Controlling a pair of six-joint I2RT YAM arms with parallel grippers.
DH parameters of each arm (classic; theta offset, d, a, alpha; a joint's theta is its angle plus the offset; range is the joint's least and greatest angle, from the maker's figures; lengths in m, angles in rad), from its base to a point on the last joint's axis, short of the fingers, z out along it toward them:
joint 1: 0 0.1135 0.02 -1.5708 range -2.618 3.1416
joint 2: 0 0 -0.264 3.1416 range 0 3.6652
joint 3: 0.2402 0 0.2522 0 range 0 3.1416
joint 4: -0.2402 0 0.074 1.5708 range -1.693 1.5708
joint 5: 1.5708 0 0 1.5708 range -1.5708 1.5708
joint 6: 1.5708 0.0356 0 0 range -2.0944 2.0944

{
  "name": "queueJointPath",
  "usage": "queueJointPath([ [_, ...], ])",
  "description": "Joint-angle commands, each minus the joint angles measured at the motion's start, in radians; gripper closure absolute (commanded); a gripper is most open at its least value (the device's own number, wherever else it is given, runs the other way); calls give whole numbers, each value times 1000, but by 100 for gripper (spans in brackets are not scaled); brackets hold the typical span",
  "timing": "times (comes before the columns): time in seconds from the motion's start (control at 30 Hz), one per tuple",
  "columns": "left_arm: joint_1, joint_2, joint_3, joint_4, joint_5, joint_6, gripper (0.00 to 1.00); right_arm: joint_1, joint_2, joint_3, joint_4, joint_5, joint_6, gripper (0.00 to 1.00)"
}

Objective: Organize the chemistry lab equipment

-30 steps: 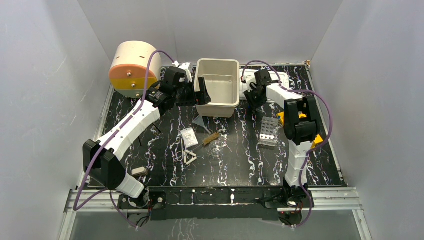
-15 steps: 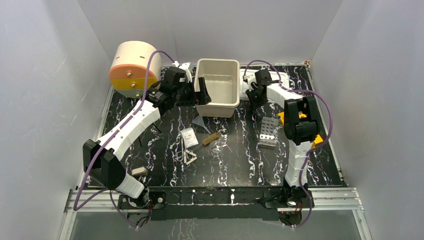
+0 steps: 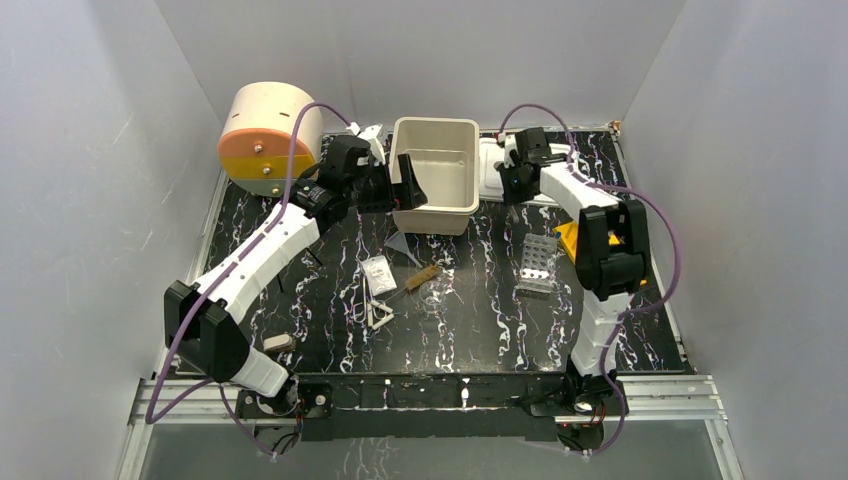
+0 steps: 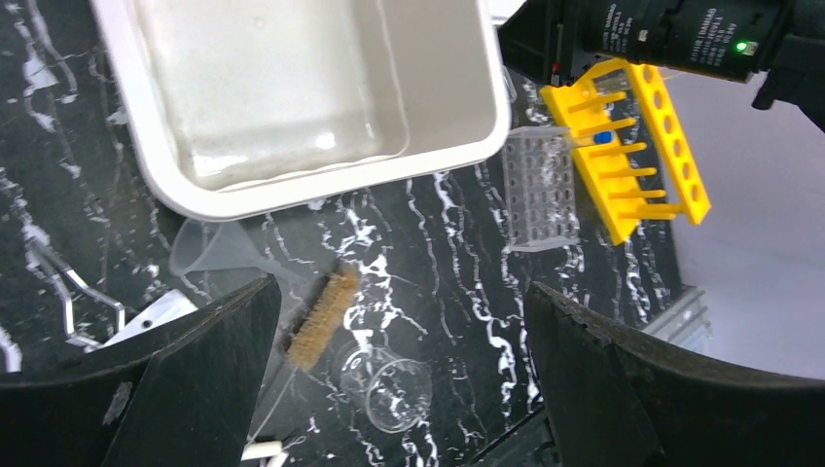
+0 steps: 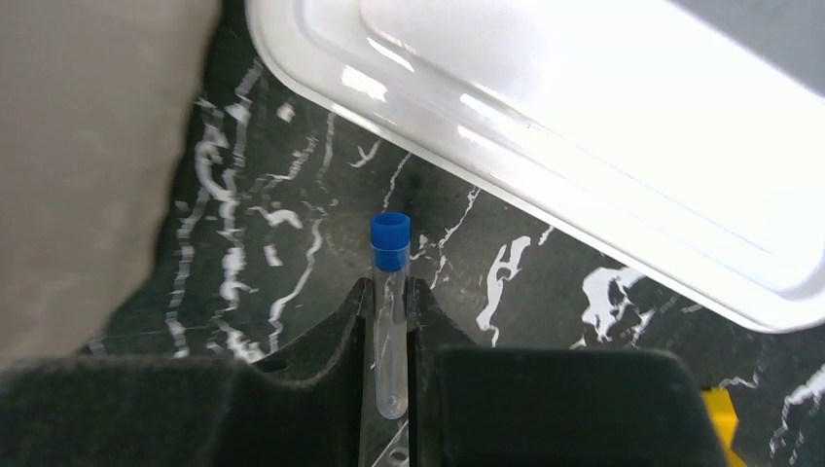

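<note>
From above, the left end effector [image 3: 392,192] hangs open at the beige tub's [image 3: 434,212] left rim, and the right end effector [image 3: 510,186] points down just past the tub's right wall. The left wrist view shows wide jaws holding nothing, with a bristle brush [image 4: 319,316] beneath them and the yellow tube rack [image 4: 669,136] off to their right. The right wrist view shows jaws clamped mid-body on a blue-capped test tube [image 5: 389,331], its cap jutting ahead. The tube looks light, stiff, slick and probably fragile, so a gentle hold on the barrel suits it.
</note>
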Motion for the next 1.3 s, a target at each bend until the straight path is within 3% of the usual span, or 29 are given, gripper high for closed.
queueJointPath([
  [0.0,0,-18,12,104,101,-56,6,0,-183,46,62,-46,152,84],
  [0.3,-69,75,57,248,182,-152,7,1,-428,-36,77,-53,358,83],
  [0.63,-185,214,152,460,290,-215,15,0,-656,-186,192,-261,747,82],
  [0.8,-193,230,138,543,288,-292,27,0,-719,-231,252,-302,872,82],
  [1.0,-203,252,145,557,261,-336,49,0,-727,-254,300,-364,966,82],
  [1.27,-203,266,178,553,239,-321,66,-1,-738,-265,296,-381,978,81],
])
